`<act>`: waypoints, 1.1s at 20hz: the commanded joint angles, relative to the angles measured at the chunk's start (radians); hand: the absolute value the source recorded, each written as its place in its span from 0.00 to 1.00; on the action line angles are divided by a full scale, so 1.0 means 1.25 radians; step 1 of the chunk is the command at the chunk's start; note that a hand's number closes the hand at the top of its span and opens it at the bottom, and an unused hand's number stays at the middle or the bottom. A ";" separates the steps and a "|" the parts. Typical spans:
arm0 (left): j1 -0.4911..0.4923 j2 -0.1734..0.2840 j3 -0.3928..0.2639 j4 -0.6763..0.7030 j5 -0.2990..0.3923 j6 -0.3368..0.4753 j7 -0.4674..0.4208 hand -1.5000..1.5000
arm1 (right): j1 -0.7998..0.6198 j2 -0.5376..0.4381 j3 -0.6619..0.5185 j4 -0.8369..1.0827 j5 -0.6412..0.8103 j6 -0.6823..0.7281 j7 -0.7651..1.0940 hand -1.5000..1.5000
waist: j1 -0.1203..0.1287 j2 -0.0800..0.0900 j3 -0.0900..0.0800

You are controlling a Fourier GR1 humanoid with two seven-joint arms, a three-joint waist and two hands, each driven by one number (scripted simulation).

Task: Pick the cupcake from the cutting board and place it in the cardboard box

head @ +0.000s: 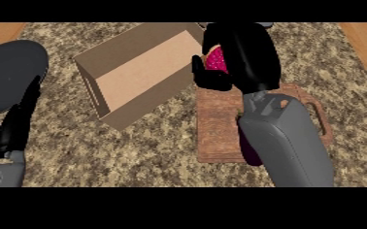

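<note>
Cupcake (217,60) in right hand (240,53) beside box (114,53)

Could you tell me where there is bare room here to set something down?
The cardboard box floor shows bare. The granite counter lies free below the box, between the left hand and cutting board. It is crowded at the box's right edge, where the right hand holds the cupcake.

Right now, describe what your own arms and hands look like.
Each forearm is a smooth grey shell, rounded and tapering toward the wrist. The right hand is glossy black with thick black fingers. The left hand is black too, a narrow shape at the view's left edge.
</note>
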State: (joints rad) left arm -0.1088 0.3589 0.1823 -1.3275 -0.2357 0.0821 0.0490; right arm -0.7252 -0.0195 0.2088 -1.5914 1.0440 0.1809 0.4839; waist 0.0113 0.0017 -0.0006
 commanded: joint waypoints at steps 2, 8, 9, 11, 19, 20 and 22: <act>-0.026 0.020 0.012 -0.007 0.006 -0.021 0.028 0.50 | -0.152 0.015 0.002 0.158 -0.099 -0.116 0.082 1.00 | 0.013 0.002 0.000; -0.020 0.014 0.005 -0.029 0.005 -0.027 0.029 0.50 | -0.335 0.015 -0.020 0.395 -0.225 -0.226 0.117 1.00 | 0.026 0.004 0.000; -0.010 0.002 -0.013 -0.032 -0.005 -0.027 0.024 0.50 | -0.350 0.015 -0.027 0.468 -0.243 -0.262 0.087 1.00 | 0.038 0.008 0.000; -0.064 -0.024 -0.021 0.012 -0.034 0.018 0.035 0.50 | -0.348 0.016 0.041 0.532 -0.279 -0.337 0.082 1.00 | 0.029 0.008 0.000; -0.053 -0.035 -0.040 0.015 -0.035 0.001 -0.012 0.50 | -0.488 0.016 0.001 0.826 -0.365 -0.440 -0.025 1.00 | 0.065 0.021 -0.002; -0.068 -0.018 -0.028 -0.001 -0.019 -0.018 0.009 0.50 | -0.498 0.016 0.003 0.862 -0.359 -0.441 -0.032 1.00 | 0.068 0.021 -0.001; -0.069 -0.027 -0.038 0.012 -0.030 -0.011 -0.003 0.50 | -0.513 0.016 0.017 0.911 -0.355 -0.454 -0.025 1.00 | 0.079 0.026 -0.002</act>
State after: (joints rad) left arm -0.1811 0.3370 0.1486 -1.3248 -0.2628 0.0643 0.0561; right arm -1.3257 -0.0001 0.2087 -0.5839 0.6169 -0.3352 0.4732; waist 0.0909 0.0262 -0.0021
